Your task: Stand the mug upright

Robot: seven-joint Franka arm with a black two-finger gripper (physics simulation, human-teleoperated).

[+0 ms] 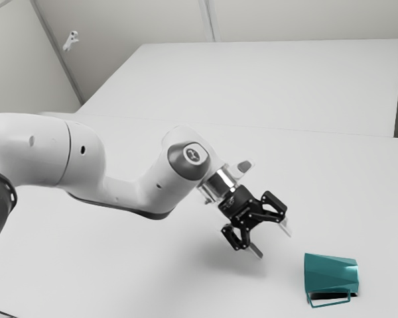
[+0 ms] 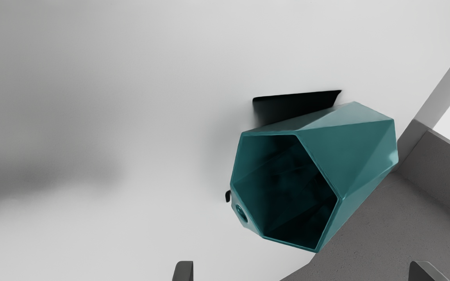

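Note:
My gripper (image 1: 272, 242) is above the table toward the exterior view's right, tilted down, its fingers spread wide with nothing between them. Apart from it, farther to the exterior view's right, a teal faceted mug (image 1: 331, 273) lies on its side, handle toward the camera. In the wrist view the open mouth of the mug (image 2: 365, 152) faces my hand, and its dark inside shows. Both fingertips of the gripper (image 2: 301, 271) appear there, far apart. Much of the handle is hidden behind the mug in the wrist view.
The white table (image 1: 152, 265) extends beneath the arm, with its edge close beyond the mug in the wrist view. Grey floor (image 2: 365, 234) lies past that edge. A second white surface (image 1: 265, 79) stands at the back of the exterior view.

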